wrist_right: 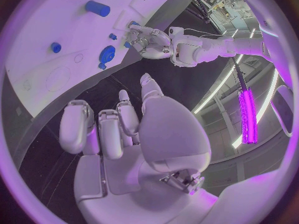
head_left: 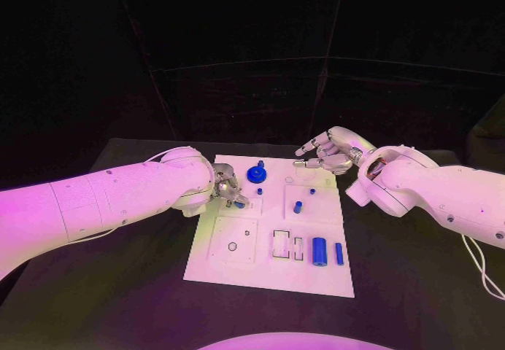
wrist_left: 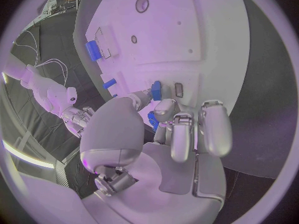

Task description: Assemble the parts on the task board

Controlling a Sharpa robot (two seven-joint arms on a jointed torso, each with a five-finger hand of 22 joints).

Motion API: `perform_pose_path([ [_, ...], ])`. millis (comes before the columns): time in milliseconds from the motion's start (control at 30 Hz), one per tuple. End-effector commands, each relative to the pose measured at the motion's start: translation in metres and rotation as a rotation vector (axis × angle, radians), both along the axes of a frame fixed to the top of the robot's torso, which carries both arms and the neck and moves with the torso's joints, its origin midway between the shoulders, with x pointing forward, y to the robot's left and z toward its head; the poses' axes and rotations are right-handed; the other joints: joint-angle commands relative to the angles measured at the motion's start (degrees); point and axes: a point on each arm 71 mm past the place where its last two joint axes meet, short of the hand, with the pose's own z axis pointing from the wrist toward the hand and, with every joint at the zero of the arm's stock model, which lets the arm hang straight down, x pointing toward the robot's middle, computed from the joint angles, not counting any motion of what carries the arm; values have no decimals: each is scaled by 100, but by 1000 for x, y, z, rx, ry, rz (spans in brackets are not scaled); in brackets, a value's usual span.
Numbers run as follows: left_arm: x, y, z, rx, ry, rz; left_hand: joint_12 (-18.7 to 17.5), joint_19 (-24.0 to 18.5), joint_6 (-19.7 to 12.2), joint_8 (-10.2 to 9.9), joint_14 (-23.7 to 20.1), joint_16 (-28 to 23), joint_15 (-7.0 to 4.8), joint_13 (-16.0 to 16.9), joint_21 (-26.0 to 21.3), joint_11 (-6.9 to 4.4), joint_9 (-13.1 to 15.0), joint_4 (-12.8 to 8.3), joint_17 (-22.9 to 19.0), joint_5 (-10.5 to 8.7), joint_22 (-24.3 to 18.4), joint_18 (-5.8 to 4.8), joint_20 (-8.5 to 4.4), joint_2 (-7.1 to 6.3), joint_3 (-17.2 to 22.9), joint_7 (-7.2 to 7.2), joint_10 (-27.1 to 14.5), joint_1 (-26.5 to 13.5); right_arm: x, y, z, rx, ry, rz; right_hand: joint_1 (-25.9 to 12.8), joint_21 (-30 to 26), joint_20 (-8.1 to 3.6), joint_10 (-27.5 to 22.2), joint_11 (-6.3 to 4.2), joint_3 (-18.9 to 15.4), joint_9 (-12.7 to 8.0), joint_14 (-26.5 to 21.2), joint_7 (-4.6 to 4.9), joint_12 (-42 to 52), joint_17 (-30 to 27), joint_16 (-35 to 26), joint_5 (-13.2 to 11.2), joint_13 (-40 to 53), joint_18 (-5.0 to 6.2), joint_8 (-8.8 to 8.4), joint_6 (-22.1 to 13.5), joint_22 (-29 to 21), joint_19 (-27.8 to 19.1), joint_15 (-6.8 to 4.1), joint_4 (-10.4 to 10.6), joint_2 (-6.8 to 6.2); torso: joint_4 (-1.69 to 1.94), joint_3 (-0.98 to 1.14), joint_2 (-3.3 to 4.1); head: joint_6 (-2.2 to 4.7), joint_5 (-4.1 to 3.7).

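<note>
The left hand (head_left: pixel 225 187) pinches a small blue part (head_left: pixel 240 205) at the white board's (head_left: pixel 263 270) left edge; the right hand (head_left: pixel 333 151) hovers empty, fingers loosely spread, beyond the far corner; two blue cylinders (head_left: pixel 319 251) lie loose, so most assembly looks undone

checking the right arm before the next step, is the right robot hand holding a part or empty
Empty. The right robot hand hovers past the task board's far right corner with its fingers loosely apart; the right wrist view shows nothing between them.
</note>
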Motion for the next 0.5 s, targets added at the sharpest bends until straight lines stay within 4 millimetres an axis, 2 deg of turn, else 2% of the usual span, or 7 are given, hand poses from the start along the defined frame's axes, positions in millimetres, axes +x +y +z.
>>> perform_pose_path([
  [33, 1, 1, 3, -49, -50, 26, 29, 14, 8, 28, 589, 18, -39, 4, 38, -2, 14, -588, 1509, 5, 6, -91, -31, 120, 615, -25, 45, 50, 0, 1, 2, 1, -6, 13, -20, -37, 6, -19, 8, -23, 9, 354, -37, -19, 359, -34, -8, -3, 91, 26, -15, -5, -29, 5, -1, 25, 11, -6, -3, -8, -6],
  [267, -3, 3, 5, -89, -89, 54, 39, 29, 17, 41, 589, 18, -42, 15, 62, -4, 18, -597, 1509, 4, 43, -99, -34, 136, 636, -27, 61, 49, 0, 0, 2, 0, -5, 13, -31, -41, 6, -18, 8, -35, 10, 354, -38, -18, 357, -36, -2, -3, 92, 30, -10, -12, -32, 5, 4, 28, 26, -7, -9, -19, -3],
  [500, -4, 4, 3, -78, -82, 70, 29, 33, 22, 48, 589, 18, -43, -2, 67, -5, 20, -597, 1509, -9, 51, -100, -36, 138, 642, -27, 61, 39, 0, 1, 1, -5, -5, 19, -31, -41, 6, -18, 8, -35, 10, 354, -38, -18, 357, -36, -2, -3, 92, 30, -10, -12, -32, 5, 4, 28, 17, -9, -5, -20, 10],
])
